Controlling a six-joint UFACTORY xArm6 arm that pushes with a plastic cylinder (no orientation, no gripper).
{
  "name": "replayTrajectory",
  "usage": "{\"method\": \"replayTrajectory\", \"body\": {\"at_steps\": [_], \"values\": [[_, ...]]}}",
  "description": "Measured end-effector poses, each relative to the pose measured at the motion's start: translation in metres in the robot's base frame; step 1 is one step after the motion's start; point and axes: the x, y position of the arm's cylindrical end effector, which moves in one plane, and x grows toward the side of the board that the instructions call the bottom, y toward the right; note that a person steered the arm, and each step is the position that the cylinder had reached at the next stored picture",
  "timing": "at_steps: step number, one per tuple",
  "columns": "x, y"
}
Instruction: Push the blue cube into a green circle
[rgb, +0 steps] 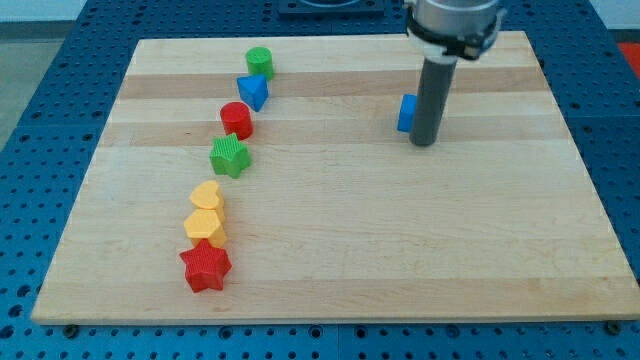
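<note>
Pale wooden board (400, 250) rests on a blue perforated table (30, 120). Toward the view's upper right, my tip (424, 143) stands just right of the blue cube (406, 113), touching it as far as can be told (the rod hides the cube's right side). It is a plain rod end with no jaws to spread or close. The green circle (260, 63) sits well apart at upper left, heading a chain: blue triangular block (253, 92), red cylinder (236, 119), ribbed green star (230, 156), yellow heart (206, 195), another yellow block (205, 227), red star (205, 266).
</note>
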Motion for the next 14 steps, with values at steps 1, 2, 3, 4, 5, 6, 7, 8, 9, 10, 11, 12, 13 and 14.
{"method": "replayTrajectory", "body": {"at_steps": [1,2,3,4,5,6,7,8,9,10,11,12,13,14], "values": [[-0.047,-0.012],[-0.078,-0.015],[-0.1,0.014],[-0.112,-0.034],[-0.111,-0.073],[-0.094,-0.028],[-0.082,-0.058],[-0.068,-0.078],[-0.077,-0.112],[-0.106,-0.113],[-0.111,-0.11],[-0.121,-0.116],[-0.133,-0.134],[-0.14,-0.098]]}}
